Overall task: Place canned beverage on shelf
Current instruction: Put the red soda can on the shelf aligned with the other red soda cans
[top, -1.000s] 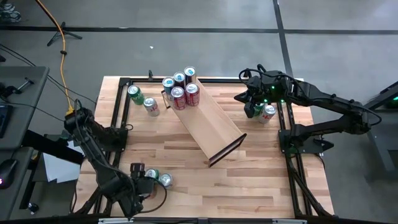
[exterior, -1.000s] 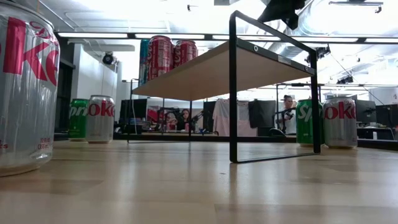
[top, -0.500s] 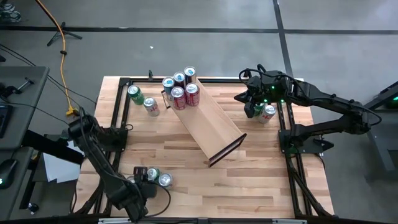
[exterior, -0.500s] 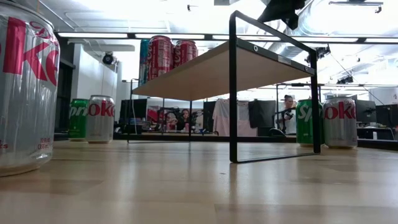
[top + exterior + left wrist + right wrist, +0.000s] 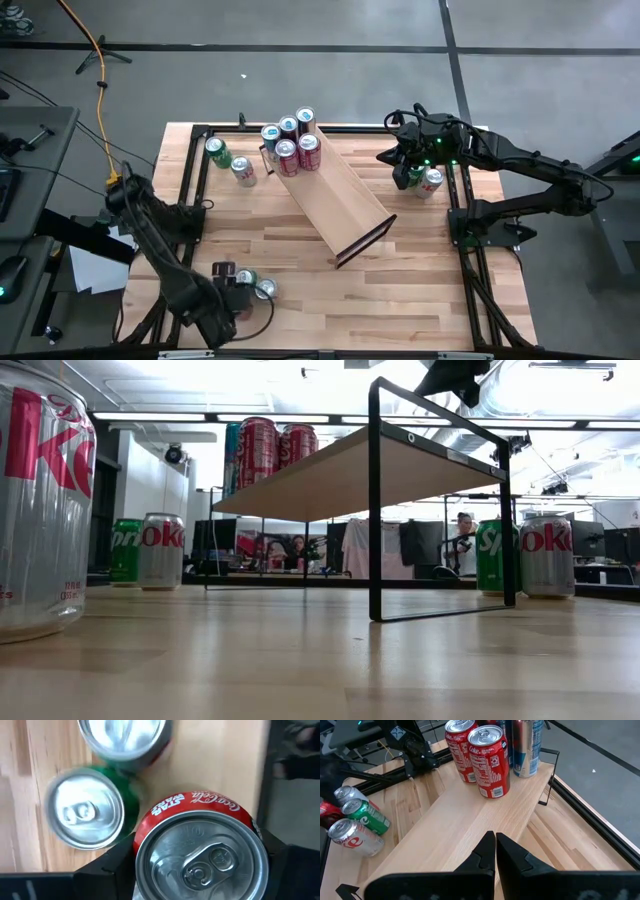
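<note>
Left claw hidden under its arm; grip on red can unclear.

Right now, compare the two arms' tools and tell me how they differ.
The left tool hangs at the table's front left edge, while the right tool hangs at the far right, facing the shelf. The left tool's fingers straddle a red can; the right tool holds nothing. The left tool stands apart around that can; the right tool is shut, fingers together. Both are dark two-finger tools.

Red can, green can, pale-wood shelf.
</note>
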